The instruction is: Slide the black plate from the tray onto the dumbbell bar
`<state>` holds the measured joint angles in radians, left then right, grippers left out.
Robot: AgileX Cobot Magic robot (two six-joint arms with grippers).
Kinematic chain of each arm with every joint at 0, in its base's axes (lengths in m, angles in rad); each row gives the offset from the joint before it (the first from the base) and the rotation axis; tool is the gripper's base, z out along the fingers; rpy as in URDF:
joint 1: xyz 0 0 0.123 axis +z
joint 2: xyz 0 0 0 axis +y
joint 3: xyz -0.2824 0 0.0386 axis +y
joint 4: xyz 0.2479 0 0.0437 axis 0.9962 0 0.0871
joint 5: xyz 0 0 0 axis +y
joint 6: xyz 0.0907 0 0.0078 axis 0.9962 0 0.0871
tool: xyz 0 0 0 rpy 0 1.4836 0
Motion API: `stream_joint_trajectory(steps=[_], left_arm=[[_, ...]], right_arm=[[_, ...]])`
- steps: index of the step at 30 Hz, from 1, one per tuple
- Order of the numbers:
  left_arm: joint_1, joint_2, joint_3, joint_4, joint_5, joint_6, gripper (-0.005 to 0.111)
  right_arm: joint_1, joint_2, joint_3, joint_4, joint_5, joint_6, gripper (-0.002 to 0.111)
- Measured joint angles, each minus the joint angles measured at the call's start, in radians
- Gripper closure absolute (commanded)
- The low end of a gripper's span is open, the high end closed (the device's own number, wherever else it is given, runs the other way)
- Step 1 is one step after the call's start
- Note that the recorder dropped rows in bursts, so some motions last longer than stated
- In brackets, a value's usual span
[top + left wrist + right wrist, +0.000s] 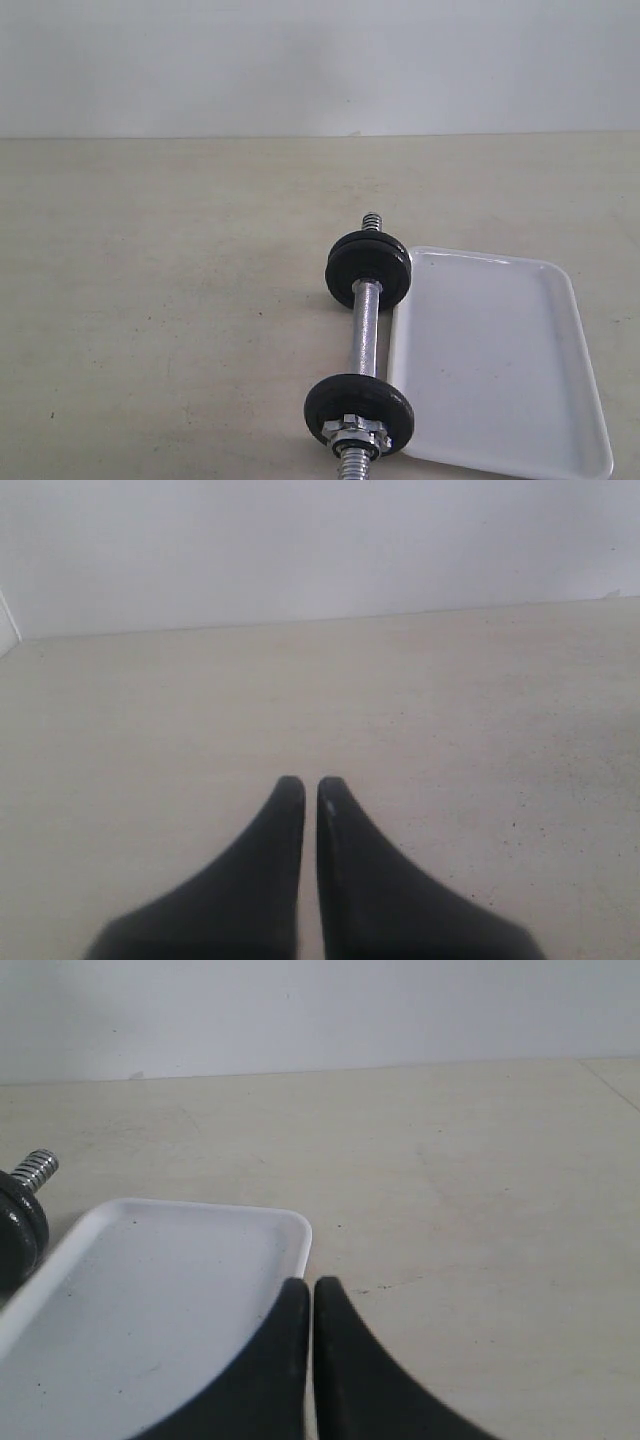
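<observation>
Short chrome threaded dumbbell bar (366, 335) w/ matte-black iron discs (368, 268) already threaded on beside bare glossy white tray (500, 350); L gripper (304, 782) & R gripper (303, 1282) pinched closed, holding nothing, apparently task done.

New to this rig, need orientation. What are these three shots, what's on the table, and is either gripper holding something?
It is a two-arm robot with a gripper on each arm. One picture comes from a camera off the arms, looking over the table; the arms do not show in it. The other two come from cameras on the wrists, each looking past its own black fingers.

On the table lies a dumbbell bar with black plates on it: at the far end and at the near end, beside a silver star nut. Next to it is a white tray with nothing on it.

The left gripper and right gripper are both shut and hold nothing.
</observation>
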<state>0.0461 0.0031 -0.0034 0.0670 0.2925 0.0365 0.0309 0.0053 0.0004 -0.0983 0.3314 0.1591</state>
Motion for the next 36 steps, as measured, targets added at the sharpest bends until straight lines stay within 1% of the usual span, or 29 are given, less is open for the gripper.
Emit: stream_joint_trajectory(steps=[36], left_arm=[[0.0,0.0,0.0,0.0,0.0,0.013,0.102]], right_arm=[[0.0,0.0,0.0,0.0,0.0,0.0,0.109]])
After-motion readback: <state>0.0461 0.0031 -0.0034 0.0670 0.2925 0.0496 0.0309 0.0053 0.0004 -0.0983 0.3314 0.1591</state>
